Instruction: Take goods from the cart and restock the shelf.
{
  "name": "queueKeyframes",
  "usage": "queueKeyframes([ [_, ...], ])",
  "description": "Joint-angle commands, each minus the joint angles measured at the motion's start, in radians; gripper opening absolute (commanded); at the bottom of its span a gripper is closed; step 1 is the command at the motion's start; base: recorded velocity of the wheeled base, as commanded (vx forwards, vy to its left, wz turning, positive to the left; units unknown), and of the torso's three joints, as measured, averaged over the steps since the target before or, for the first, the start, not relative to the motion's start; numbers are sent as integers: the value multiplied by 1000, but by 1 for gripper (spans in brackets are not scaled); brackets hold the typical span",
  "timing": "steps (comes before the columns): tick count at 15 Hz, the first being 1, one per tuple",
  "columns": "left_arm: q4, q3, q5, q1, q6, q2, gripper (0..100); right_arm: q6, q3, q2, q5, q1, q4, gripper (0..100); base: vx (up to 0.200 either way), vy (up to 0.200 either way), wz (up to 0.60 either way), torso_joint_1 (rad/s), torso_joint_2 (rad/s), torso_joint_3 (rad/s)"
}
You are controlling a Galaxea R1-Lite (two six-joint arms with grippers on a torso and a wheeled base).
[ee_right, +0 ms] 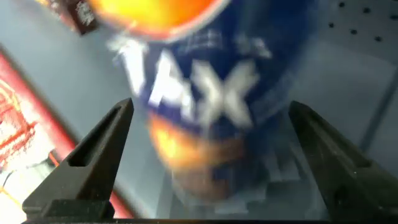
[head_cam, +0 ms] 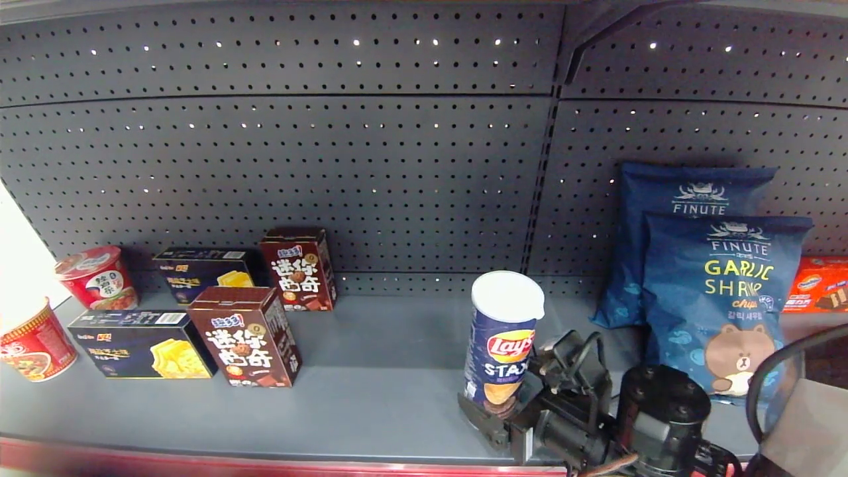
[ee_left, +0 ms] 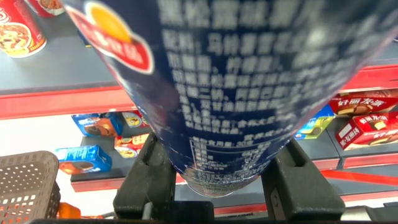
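Observation:
A dark blue chips can (head_cam: pixel 501 338) with a white lid stands upright on the grey shelf (head_cam: pixel 371 397), right of centre. My right gripper (head_cam: pixel 495 412) is at the can's base, open, one finger on each side. In the right wrist view the can (ee_right: pixel 205 106) stands between the spread fingers (ee_right: pixel 93 165), with a gap on each side. My left gripper (ee_left: pixel 217 183) is shut on a second dark blue chips can (ee_left: pixel 217 87), held above the lower shelves.
Brown and dark snack boxes (head_cam: pixel 248 334) and red noodle cups (head_cam: pixel 98 277) stand at the shelf's left. Blue chip bags (head_cam: pixel 722 291) lean at the right, beside an orange box (head_cam: pixel 821 285). A mesh cart basket (ee_left: pixel 28 183) is in the left wrist view.

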Motion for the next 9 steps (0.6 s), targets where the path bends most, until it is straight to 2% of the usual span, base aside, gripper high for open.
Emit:
queueKeyframes([
  [1,1,6,1,0,0,2,0,-11,118,-137,0,3,-2,100,0,0,0,0,0,0],
  [5,-6,6,4,0,3,2,0,-38,317,-382,-4,-6,-2,100,0,0,0,0,0,0],
  [7,-7,-11,22,0,15,2,0,-58,317,-488,-15,-72,6,100,0,0,0,0,0,0],
  [9,-9,-32,21,0,61,2,0,-111,311,-697,-13,-115,226,100,0,0,0,0,0,0],
])
